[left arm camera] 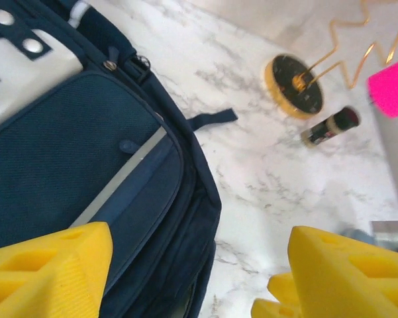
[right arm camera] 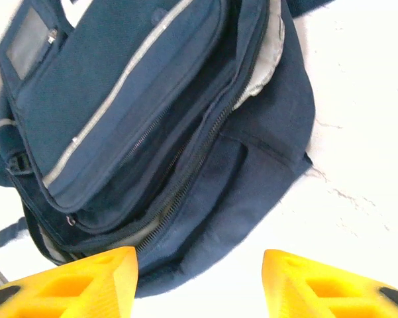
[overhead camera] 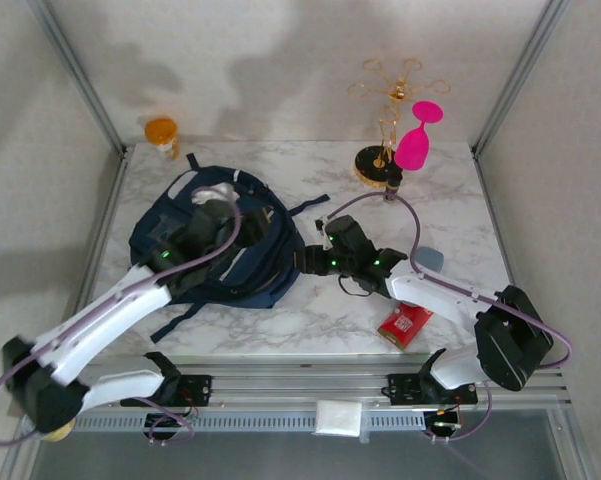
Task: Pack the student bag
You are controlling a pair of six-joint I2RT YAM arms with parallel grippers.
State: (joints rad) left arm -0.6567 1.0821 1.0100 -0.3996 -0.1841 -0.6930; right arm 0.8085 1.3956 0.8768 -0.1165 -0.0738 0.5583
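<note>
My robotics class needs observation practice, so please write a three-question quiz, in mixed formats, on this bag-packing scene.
1. True or false: the student bag lies on the left half of the table.
2. The packet near the table's front edge is: A red, B green, C blue.
3. Fill in: the left end effector and right end effector both stand ___.
Key: 1 true; 2 A; 3 open.

Left arm (overhead camera: 110,310), right arm (overhead camera: 445,292): white link shells, black joints and bases. Lilac cable (overhead camera: 412,215) loops along each arm. Green LEDs (overhead camera: 163,256) lit at wrists. Left gripper (left arm camera: 199,265), right gripper (right arm camera: 199,271): yellow fingers (left arm camera: 46,271), fine layer lines, triangular cut-outs.
</note>
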